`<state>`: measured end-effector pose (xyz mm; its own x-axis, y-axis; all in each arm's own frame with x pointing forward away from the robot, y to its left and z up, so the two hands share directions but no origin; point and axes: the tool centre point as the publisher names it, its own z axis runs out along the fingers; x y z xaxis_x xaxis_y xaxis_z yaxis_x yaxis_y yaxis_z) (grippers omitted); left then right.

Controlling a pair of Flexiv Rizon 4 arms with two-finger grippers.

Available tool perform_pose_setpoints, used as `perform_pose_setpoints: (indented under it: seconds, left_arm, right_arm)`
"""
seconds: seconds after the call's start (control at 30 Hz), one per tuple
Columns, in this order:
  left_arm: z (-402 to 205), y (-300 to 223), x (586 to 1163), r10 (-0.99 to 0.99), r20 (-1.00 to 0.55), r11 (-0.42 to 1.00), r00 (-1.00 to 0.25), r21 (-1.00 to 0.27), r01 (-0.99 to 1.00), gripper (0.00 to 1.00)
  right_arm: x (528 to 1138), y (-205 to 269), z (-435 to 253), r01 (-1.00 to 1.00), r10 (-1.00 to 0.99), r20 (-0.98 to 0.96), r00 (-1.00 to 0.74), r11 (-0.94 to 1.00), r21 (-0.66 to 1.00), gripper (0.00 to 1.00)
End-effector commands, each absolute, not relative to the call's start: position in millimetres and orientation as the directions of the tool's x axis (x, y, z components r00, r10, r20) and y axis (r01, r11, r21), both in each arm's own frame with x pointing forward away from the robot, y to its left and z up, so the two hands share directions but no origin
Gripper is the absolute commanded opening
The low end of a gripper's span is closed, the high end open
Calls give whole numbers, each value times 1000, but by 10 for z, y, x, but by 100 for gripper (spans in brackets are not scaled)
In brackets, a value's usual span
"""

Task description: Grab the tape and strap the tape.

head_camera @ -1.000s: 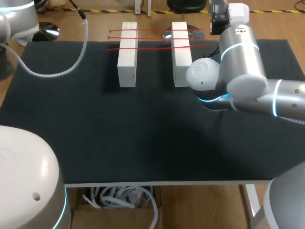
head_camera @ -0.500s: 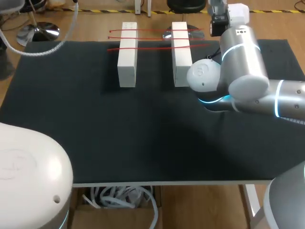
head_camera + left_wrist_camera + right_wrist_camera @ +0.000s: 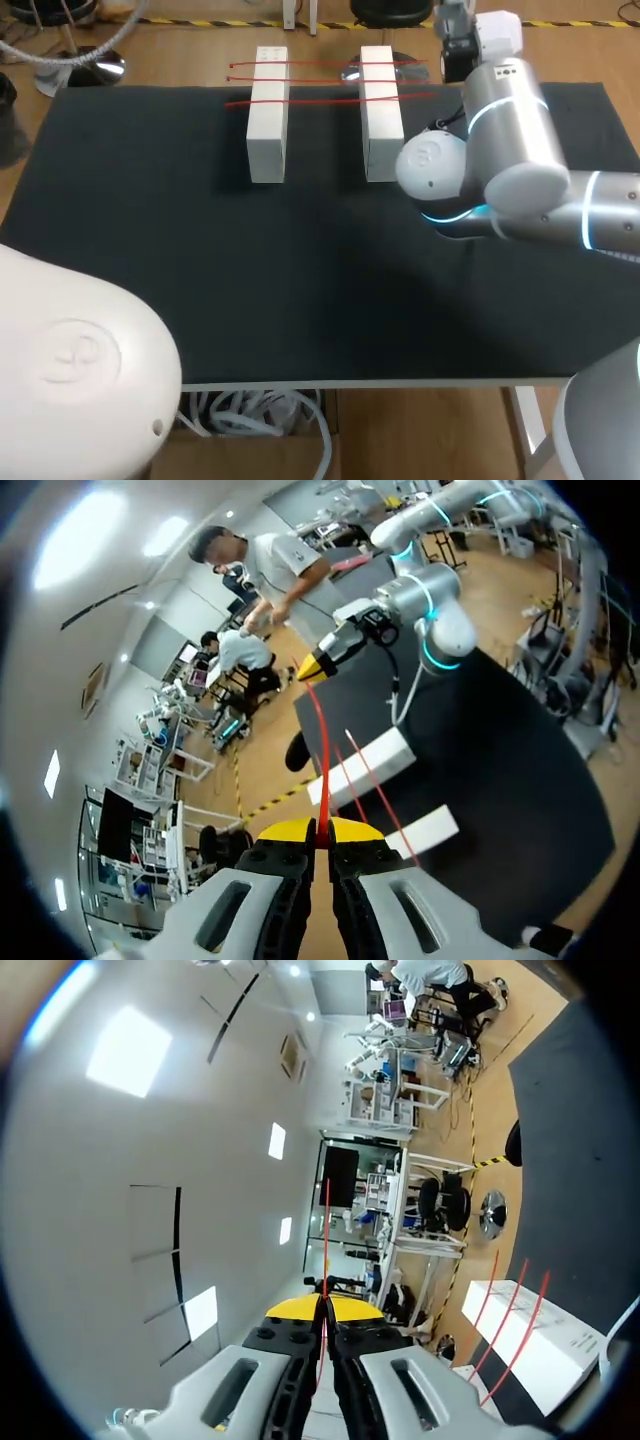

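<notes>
Your right gripper [image 3: 322, 1307], yellow-tipped fingers pressed together on a thin red tape strand [image 3: 326, 1240], strand running straight out ahead, beside it a white rectangular block [image 3: 535, 1350] crossed by three more red strands [image 3: 516, 1298], resting on the black table mat [image 3: 585, 1150]

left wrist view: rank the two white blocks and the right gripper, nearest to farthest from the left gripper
1. The near white block, just ahead of the left gripper and to one side.
2. The far white block, beyond the first.
3. The right gripper, past both blocks, at the far end of the held red tape.
</notes>
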<state>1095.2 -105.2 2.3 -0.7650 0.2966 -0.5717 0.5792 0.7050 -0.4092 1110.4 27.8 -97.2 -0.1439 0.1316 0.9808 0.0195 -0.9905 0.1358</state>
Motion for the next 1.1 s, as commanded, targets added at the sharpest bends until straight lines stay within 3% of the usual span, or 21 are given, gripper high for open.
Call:
perform_pose_setpoints:
  seconds: [0.03, 0.73, 0.83, 0.9, 1.1]
  left_arm:
    - [74, -1095, 10970, 350, -527, 779, -775, -296, 553, 0]
    - [79, -1129, 11006, 343, -536, 777, -772, -300, 554, 0]
    - [98, -1168, 11048, 470, -372, 820, -801, -151, 551, 0]
    - [103, -1161, 11070, 483, -312, 834, -818, -120, 539, 0]
    - [224, -1205, 11061, 621, -94, 783, -778, 116, 611, 0]
  right_arm:
    - [11083, 242, -942, 33, 143, 980, -139, -988, 149, 0]
    - [11045, 438, -989, 129, 200, 962, -187, -966, 226, 0]
    - [11033, 465, -998, 139, 205, 960, -189, -963, 233, 0]
    - [11032, 478, -1005, 145, 208, 960, -188, -961, 236, 0]
    - [11024, 491, -1011, 154, 209, 960, -186, -959, 239, 0]
